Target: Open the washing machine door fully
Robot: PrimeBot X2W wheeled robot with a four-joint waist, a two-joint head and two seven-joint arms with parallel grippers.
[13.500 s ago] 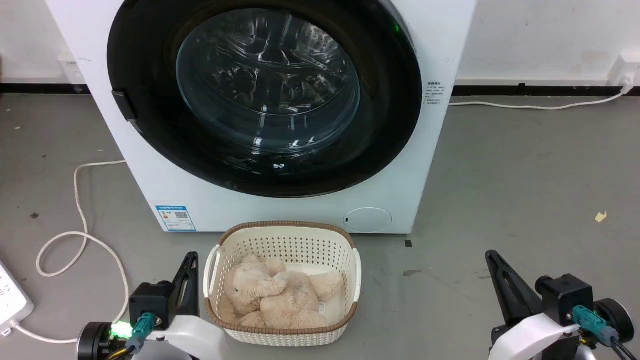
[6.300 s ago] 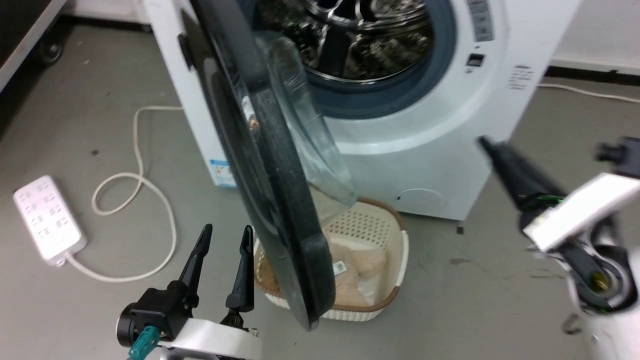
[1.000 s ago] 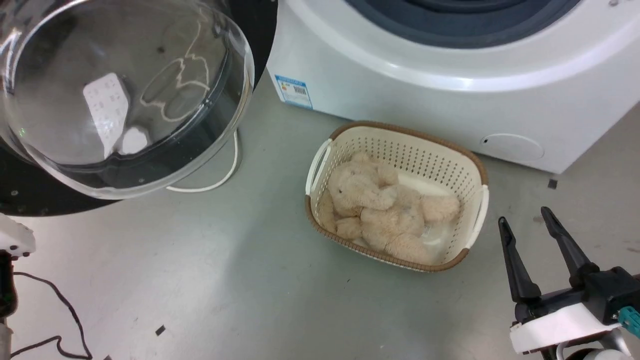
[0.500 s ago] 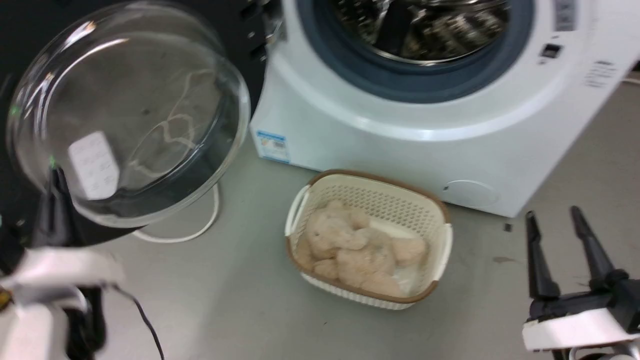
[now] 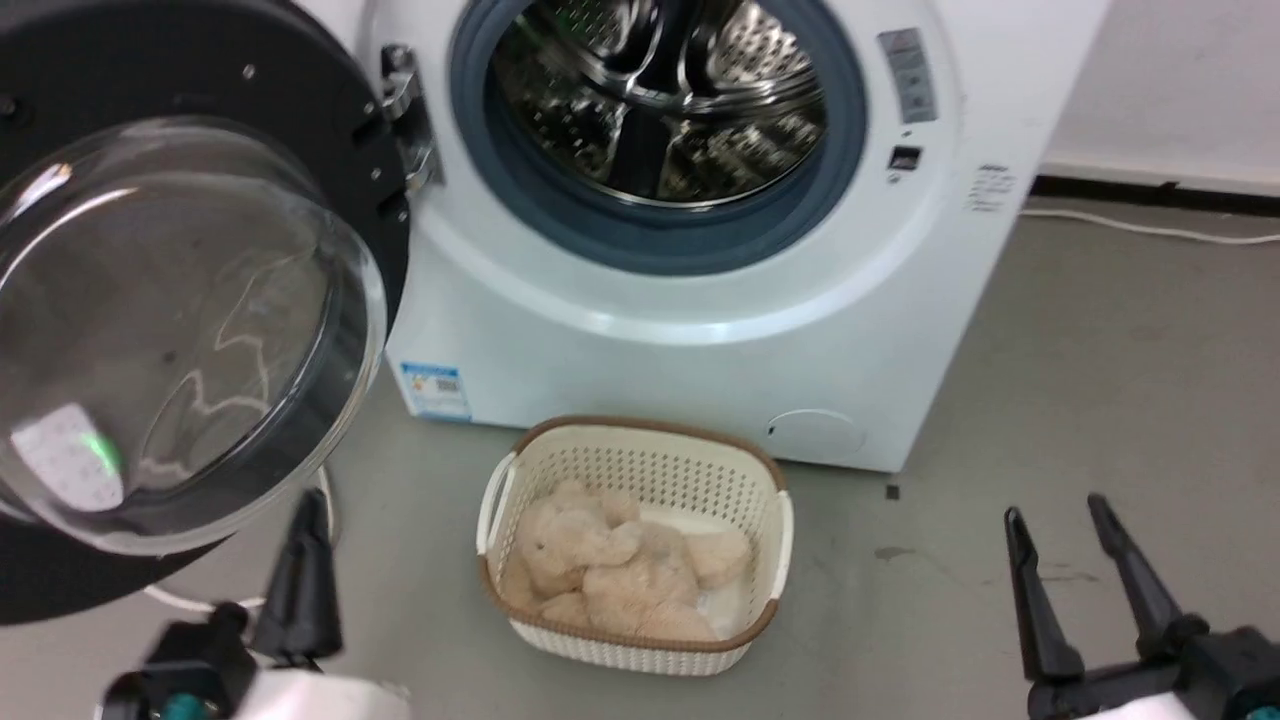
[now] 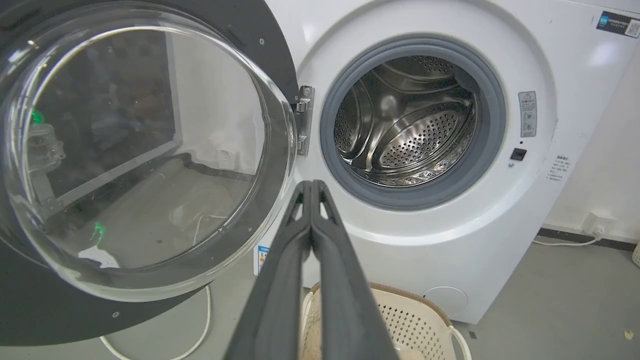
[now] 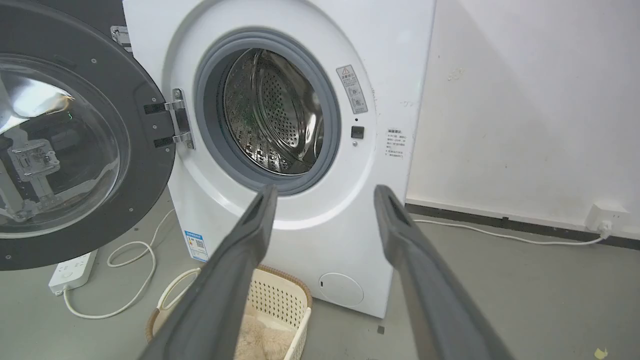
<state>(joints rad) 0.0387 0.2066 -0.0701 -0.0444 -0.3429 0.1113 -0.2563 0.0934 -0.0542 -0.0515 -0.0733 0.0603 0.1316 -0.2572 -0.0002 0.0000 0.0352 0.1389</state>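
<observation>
The washing machine point(image 5: 650, 360) stands with its steel drum point(image 5: 660, 90) and blue-grey gasket point(image 5: 640, 245) exposed. Its black door point(image 5: 200, 60) is swung wide to the left on the metal hinge point(image 5: 405, 110), the clear glass bowl point(image 5: 170, 330) facing me. My left gripper point(image 5: 308, 500) is low at the lower left, below the door and apart from it; in the left wrist view it point(image 6: 311, 182) is shut on nothing. My right gripper point(image 5: 1055, 508) stands open at the lower right, and it point(image 7: 325, 190) points toward the machine's front.
A cream basket point(image 5: 640, 425) holding a beige plush toy point(image 5: 620, 570) sits on the floor before the machine. A small round filter cover point(image 5: 815, 432) and blue label point(image 5: 435, 390) mark the front. A power strip point(image 7: 72, 270) and white cable point(image 7: 135, 295) lie under the door.
The head camera has tilted up and shifted, bringing the drum into view. My left arm has drawn down from the door to the lower left. The door stays wide open.
</observation>
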